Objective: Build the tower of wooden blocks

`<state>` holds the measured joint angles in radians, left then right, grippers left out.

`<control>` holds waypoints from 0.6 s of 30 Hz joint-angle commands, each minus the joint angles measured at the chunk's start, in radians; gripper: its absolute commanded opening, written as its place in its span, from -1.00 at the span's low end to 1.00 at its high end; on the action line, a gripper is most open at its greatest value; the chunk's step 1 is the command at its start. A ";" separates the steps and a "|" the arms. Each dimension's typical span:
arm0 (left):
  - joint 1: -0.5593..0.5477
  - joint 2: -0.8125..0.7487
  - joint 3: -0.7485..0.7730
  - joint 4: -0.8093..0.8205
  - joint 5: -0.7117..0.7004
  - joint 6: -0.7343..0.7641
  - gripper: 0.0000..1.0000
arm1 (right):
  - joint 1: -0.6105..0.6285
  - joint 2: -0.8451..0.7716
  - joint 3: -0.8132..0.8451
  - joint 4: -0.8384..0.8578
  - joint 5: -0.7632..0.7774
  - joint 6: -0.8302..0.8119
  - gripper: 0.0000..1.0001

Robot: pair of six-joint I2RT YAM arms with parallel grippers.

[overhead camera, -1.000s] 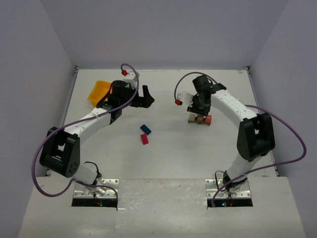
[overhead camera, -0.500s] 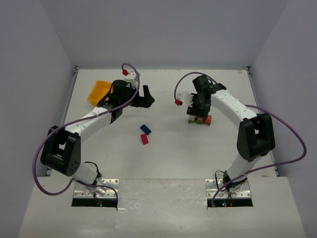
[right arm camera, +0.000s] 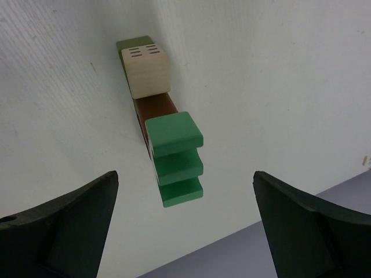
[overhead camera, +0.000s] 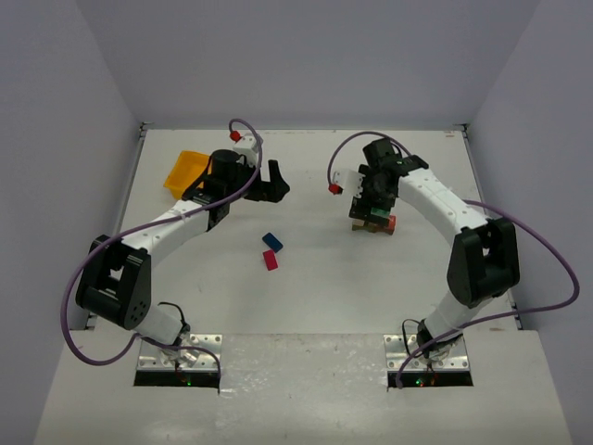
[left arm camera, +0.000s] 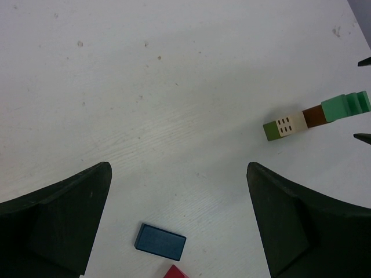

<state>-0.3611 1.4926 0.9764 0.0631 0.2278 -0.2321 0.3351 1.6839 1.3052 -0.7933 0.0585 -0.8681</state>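
Right wrist: green stepped block (right arm camera: 174, 159) atop tower (right arm camera: 153, 107)

Bright, even, diffuse light; white tabletop (overhead camera: 315, 278) slightly washed out, shadows soft and faint. Wrist views sharp centrally; left end effector fingers (left arm camera: 58, 220) at 4 and 8 o'clock dark, slightly blurred.

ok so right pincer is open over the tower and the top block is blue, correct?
Not quite. The top block is green, a stepped piece, as the right wrist view shows. The blue block lies on the table, apart from the tower. The rest holds: the right pincer is open over the tower.
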 commanded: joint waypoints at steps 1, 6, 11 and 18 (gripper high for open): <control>-0.010 -0.023 0.035 0.035 0.019 0.009 1.00 | -0.007 -0.118 0.022 0.033 -0.030 0.022 0.97; -0.010 -0.068 0.017 0.042 -0.018 -0.030 1.00 | -0.006 -0.199 0.064 0.051 -0.062 0.086 0.97; -0.010 -0.113 0.009 -0.016 -0.162 -0.098 1.00 | -0.005 -0.255 0.096 0.141 -0.157 0.286 0.97; -0.009 -0.172 0.031 -0.184 -0.468 -0.221 1.00 | 0.048 -0.293 0.098 0.237 -0.304 0.660 0.97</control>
<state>-0.3614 1.3789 0.9768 -0.0352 -0.0426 -0.3640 0.3426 1.4342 1.3846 -0.6535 -0.1384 -0.4537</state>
